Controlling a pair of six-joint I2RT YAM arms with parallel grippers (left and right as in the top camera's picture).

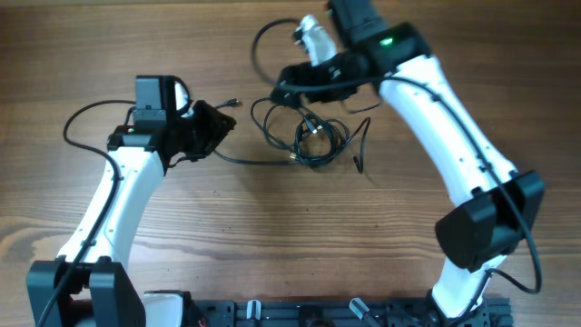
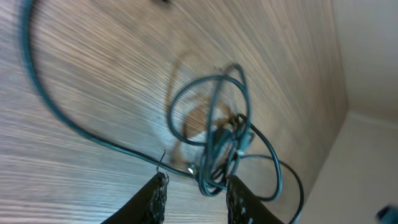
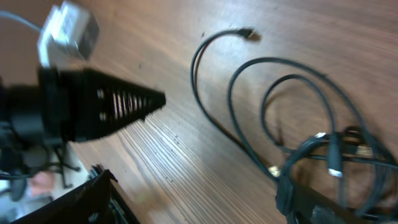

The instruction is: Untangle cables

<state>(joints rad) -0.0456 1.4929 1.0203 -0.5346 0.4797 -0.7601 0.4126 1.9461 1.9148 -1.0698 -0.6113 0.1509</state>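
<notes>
While left claw [image 2: 196,191] gapes near cables [image 1: 309,132], right claw [image 3: 222,147] spread over them; wooden table [image 1: 272,236].

Black cables [image 1: 309,132] lie looped and tangled mid-table.

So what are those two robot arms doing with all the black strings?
They are working on a knot of thin black cables lying in the middle of the wooden table. The left gripper is open, with its fingertips above the left edge of the knot. The right gripper is open too, right at the top edge of the tangle. Nothing is lifted. A few loose ends stick out, but most of it is looped together.
</notes>
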